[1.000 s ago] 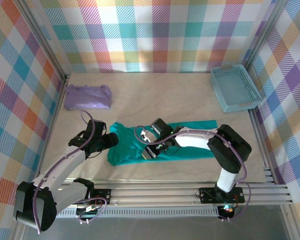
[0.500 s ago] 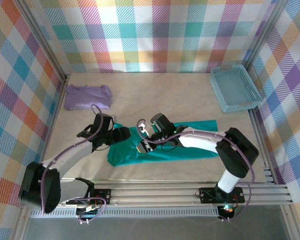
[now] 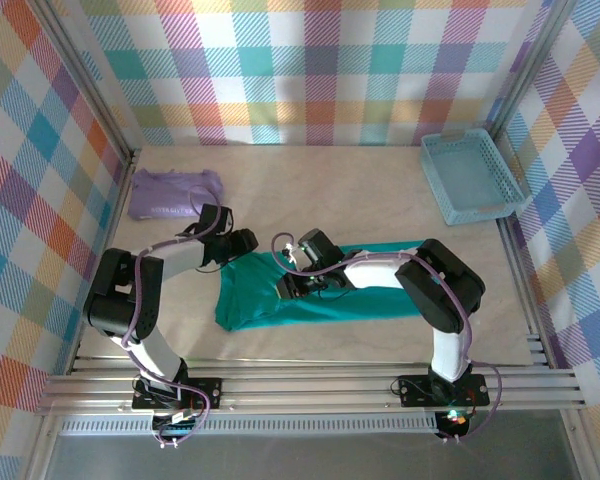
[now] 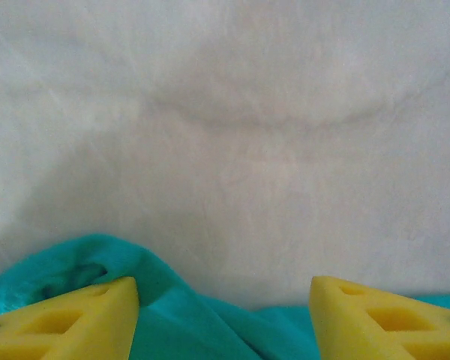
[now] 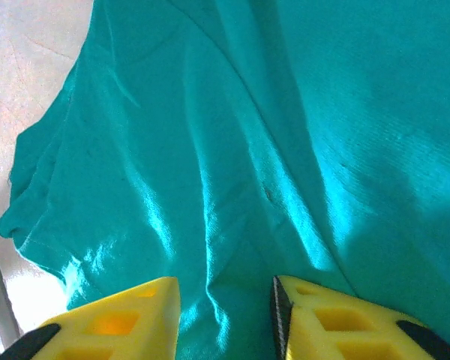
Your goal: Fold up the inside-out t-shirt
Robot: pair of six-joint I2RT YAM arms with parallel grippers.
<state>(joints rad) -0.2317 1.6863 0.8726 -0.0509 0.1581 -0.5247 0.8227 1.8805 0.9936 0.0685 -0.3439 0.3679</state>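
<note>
Moved: left gripper (image 3: 242, 242) has reached the t-shirt's (image 3: 248, 302) far corner.
Left wrist: jaws wide apart, empty.
Right wrist: right gripper (image 5: 225, 304) narrowly parted over cloth; hold unclear.

Wide bare counter (image 3: 320, 185) open across the back, lavender folded garment (image 3: 175, 195) blocking the far-left corner, light blue basket (image 3: 472, 178) the far-right, teal t-shirt (image 3: 250, 300) spread across the near middle.
</note>
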